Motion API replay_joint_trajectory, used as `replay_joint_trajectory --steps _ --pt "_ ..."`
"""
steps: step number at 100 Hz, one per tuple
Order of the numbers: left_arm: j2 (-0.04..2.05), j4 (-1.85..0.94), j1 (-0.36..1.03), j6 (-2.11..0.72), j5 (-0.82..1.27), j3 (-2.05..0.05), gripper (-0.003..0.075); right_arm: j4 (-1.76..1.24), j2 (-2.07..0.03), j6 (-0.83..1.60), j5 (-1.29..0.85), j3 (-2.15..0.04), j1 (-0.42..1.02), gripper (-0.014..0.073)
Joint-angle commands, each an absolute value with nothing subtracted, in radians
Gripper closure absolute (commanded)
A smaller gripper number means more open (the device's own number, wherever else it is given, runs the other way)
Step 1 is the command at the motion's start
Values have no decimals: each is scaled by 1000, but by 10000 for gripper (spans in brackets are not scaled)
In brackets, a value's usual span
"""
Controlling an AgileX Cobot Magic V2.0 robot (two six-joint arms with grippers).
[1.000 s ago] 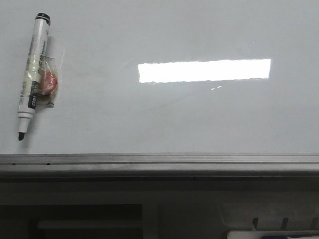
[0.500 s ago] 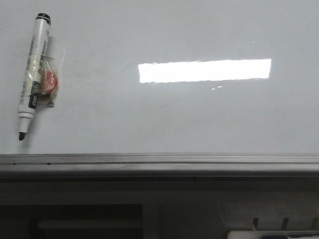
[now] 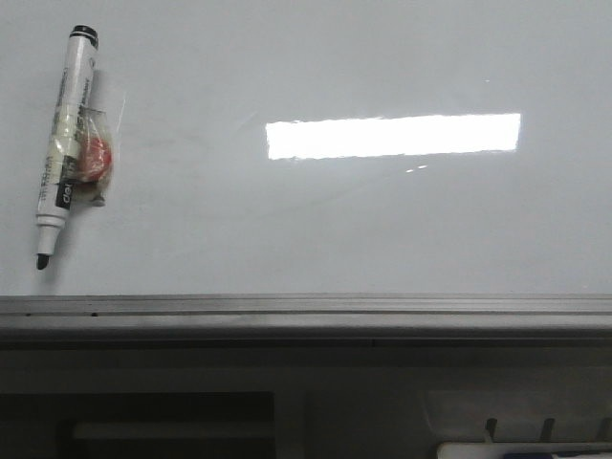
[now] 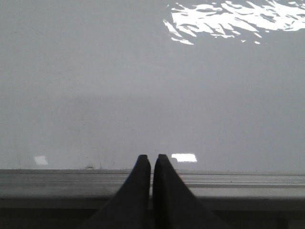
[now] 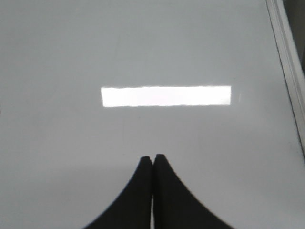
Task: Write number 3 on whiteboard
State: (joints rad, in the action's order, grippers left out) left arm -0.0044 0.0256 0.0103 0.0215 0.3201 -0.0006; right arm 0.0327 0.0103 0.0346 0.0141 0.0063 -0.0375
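Writing has not begun: the large glossy pale grey-white whiteboard [image 3: 382, 229] shows no number 3, and the white black-capped marker [image 3: 64, 143] lies uncapped near its far left, so the left claw [image 4: 151, 162], now pressed together and empty like the right claw [image 5: 152, 162], should part and grip the barrel squarely. The barrel's label is too blurred to read.

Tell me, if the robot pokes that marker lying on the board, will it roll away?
Probably not far. The marker is round and the whiteboard looks glossy, so it might slide. But something red wrapped in clear plastic seems stuck to its side, which should stop rolling. It looks stiff and light.
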Motion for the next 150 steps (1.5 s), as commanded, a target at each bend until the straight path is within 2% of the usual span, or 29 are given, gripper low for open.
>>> replay_joint_trajectory --steps 1,42,78,91,107,127,150 --pt "-30 28 10 24 238 12 741 44 26 37 100 38 -44 655" --pt "-30 28 10 24 228 12 741 44 26 37 63 38 -44 655" --pt "-28 -20 10 24 49 12 741 44 26 37 63 38 -44 655" --pt "-28 -53 10 24 30 -8 741 -86 26 37 28 27 -44 655" --pt "-24 -67 10 24 69 -103 741 -112 25 37 -86 -34 -44 655" --pt "71 -41 10 24 326 -286 741 -112 -37 37 -219 -136 -44 655" --pt "140 -51 10 24 340 -378 741 -112 -141 37 -390 -250 -44 655"
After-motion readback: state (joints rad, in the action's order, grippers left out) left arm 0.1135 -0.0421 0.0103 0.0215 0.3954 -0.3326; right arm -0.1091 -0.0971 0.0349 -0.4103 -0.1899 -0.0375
